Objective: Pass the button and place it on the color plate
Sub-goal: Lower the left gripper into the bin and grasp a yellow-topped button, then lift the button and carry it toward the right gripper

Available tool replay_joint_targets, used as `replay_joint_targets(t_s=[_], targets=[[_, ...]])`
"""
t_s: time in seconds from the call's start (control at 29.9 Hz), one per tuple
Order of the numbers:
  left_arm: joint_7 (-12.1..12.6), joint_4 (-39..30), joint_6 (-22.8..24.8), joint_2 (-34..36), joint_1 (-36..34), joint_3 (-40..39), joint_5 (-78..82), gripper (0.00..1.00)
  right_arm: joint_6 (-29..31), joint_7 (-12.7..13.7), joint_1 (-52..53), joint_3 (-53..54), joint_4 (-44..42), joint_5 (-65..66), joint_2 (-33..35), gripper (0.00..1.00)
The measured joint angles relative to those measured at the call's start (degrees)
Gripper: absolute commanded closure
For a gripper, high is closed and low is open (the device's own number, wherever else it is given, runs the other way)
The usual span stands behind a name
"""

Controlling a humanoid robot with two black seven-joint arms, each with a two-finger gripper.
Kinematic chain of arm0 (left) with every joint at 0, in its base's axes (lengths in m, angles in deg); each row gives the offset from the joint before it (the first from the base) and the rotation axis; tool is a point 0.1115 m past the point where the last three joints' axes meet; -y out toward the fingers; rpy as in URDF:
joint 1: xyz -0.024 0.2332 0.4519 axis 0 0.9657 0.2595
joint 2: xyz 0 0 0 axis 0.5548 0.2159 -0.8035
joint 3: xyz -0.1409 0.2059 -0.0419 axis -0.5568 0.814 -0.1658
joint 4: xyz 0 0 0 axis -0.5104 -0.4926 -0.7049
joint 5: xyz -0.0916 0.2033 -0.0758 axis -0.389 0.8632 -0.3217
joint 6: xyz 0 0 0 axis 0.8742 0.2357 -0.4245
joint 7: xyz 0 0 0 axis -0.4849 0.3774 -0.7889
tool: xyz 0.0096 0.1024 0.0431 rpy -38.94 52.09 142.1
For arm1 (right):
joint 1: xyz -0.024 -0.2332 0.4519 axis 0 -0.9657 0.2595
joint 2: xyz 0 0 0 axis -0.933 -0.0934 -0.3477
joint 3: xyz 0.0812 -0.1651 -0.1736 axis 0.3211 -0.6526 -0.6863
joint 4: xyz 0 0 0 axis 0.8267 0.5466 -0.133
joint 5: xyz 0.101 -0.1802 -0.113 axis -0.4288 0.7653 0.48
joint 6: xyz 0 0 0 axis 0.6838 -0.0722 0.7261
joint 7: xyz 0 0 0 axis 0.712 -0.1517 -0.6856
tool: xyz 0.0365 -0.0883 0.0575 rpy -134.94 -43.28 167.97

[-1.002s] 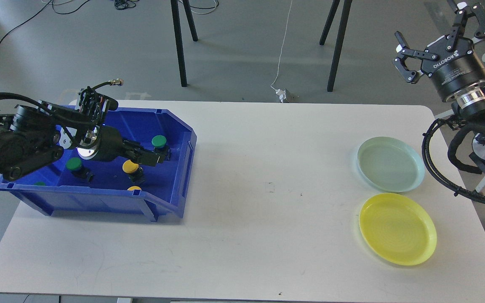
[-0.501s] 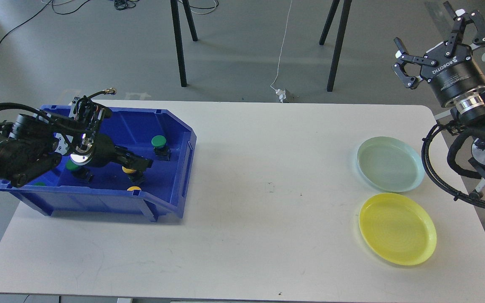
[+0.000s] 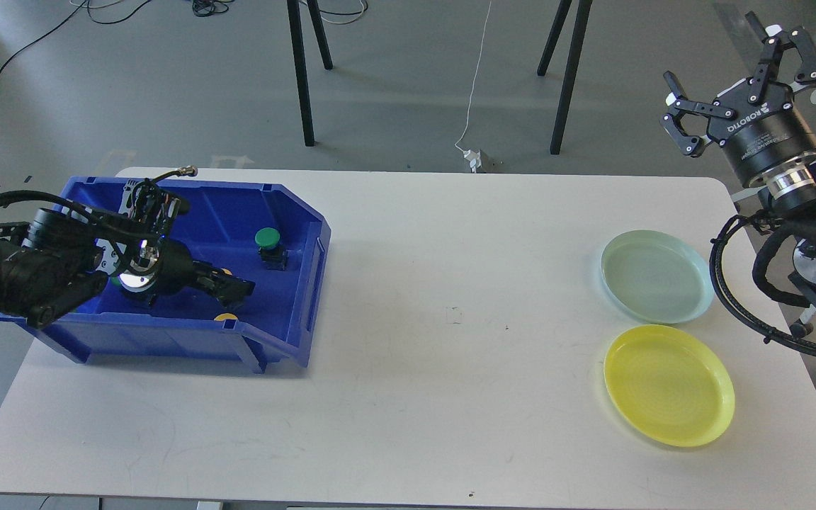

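Note:
A blue bin (image 3: 295,212) stands on the left of the table. In it a green button (image 3: 267,239) sits near the right wall and a yellow button (image 3: 224,317) shows at the front rim. My left gripper (image 3: 234,285) is low inside the bin, over the spot where another yellow button lay; that button is almost hidden, and its dark fingers cannot be told apart. My right gripper (image 3: 723,78) is open and empty, held high off the table's far right. A pale green plate (image 3: 656,275) and a yellow plate (image 3: 669,384) lie at the right.
The white table (image 3: 450,319) is bare between bin and plates. Black stand legs (image 3: 300,71) and cables are on the floor behind. My right arm's cabling (image 3: 734,290) hangs by the table's right edge.
My left gripper has drawn back leftward and sunk lower in the bin, now covering the middle yellow button. My right gripper shifted only slightly.

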Motion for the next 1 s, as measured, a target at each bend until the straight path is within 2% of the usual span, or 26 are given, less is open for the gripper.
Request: replay_joint_targets(t_s=[0.1, 0.23, 0.3, 0.33, 0.4, 0.43, 0.47, 0.73, 0.83, 1.0], targets=[[0.0, 0.0, 0.1, 0.1, 0.0, 0.0, 0.2, 0.45, 0.0, 0.0, -0.1, 0.0, 0.0, 0.0, 0.0, 0.01], [0.0, 0.0, 0.1, 0.2, 0.0, 0.2, 0.6, 0.5, 0.0, 0.0, -0.4, 0.0, 0.0, 0.0, 0.0, 0.01], [0.0, 0.0, 0.1, 0.2, 0.0, 0.5, 1.1, 0.56, 0.0, 0.0, -0.4, 0.0, 0.0, 0.0, 0.0, 0.01], [0.0, 0.0, 0.1, 0.2, 0.0, 0.6, 1.3, 0.63, 0.0, -0.1, -0.5, 0.0, 0.0, 0.0, 0.0, 0.01], [0.0, 0.0, 0.1, 0.4, -0.1, 0.7, 1.5, 0.83, 0.0, -0.1, -0.5, 0.0, 0.0, 0.0, 0.0, 0.01], [0.0, 0.0, 0.1, 0.5, -0.2, 0.7, 1.7, 0.9, 0.0, -0.1, -0.5, 0.0, 0.0, 0.0, 0.0, 0.01], [0.0, 0.0, 0.1, 0.6, -0.2, 0.7, 1.9, 0.93, 0.0, -0.1, -0.5, 0.0, 0.0, 0.0, 0.0, 0.01], [0.0, -0.8, -0.1, 1.1, -1.0, 0.3, 2.6, 0.95, 0.0, -0.1, -0.6, 0.1, -0.1, 0.0, 0.0, 0.01], [0.0, -2.7, 0.1, 3.4, -2.6, -0.5, 2.3, 0.94, 0.0, -0.1, -0.6, 0.5, -0.4, 0.0, 0.0, 0.01], [0.0, -16.7, 1.3, 13.8, -6.6, -7.7, 1.5, 0.93, 0.0, 0.1, -0.6, 3.6, -3.8, -0.3, -0.5, 0.01]])
